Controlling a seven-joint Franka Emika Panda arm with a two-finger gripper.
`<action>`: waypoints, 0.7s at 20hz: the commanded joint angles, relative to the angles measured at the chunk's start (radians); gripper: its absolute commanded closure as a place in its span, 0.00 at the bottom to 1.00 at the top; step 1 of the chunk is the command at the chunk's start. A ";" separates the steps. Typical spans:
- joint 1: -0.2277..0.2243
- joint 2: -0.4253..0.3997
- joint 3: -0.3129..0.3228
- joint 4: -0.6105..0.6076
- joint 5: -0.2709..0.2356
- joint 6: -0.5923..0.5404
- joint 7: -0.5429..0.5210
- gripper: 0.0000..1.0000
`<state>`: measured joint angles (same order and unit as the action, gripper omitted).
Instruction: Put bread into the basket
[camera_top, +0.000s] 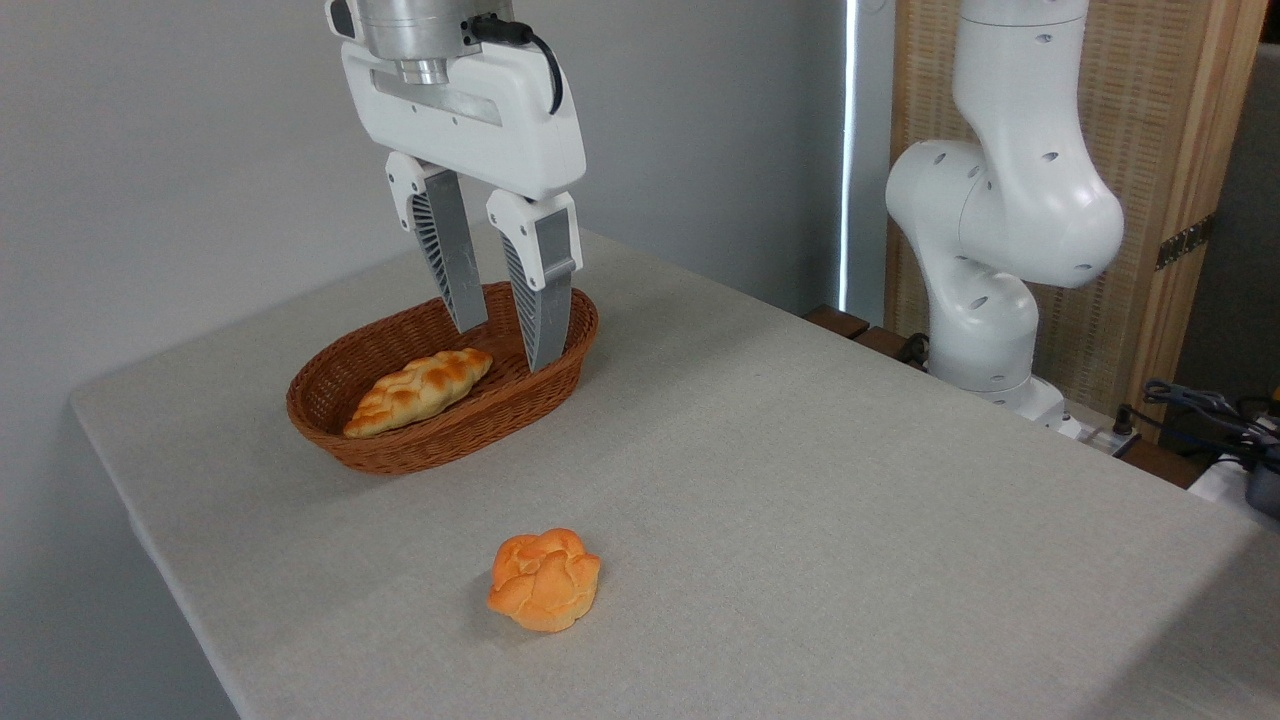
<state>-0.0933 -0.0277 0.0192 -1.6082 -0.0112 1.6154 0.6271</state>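
The hand (507, 347) is held spread and empty above the basket (330, 425), where a braided loaf (418, 391) is kept, while the bread (545, 580) is left on the bench (800, 480), well apart, presumably awaiting pickup.

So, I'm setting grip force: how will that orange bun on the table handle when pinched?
The orange bun looks lumpy, so flat fingers may seat unevenly. It is squat with a broad base, so it probably won't roll. It is probably light for its size.
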 joint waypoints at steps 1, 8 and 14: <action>-0.002 -0.011 -0.001 0.004 -0.015 -0.022 0.011 0.00; -0.003 -0.008 -0.002 0.004 -0.015 -0.025 0.016 0.00; -0.005 0.000 -0.007 -0.056 -0.015 0.055 0.016 0.00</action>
<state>-0.0942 -0.0260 0.0111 -1.6194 -0.0112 1.6156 0.6271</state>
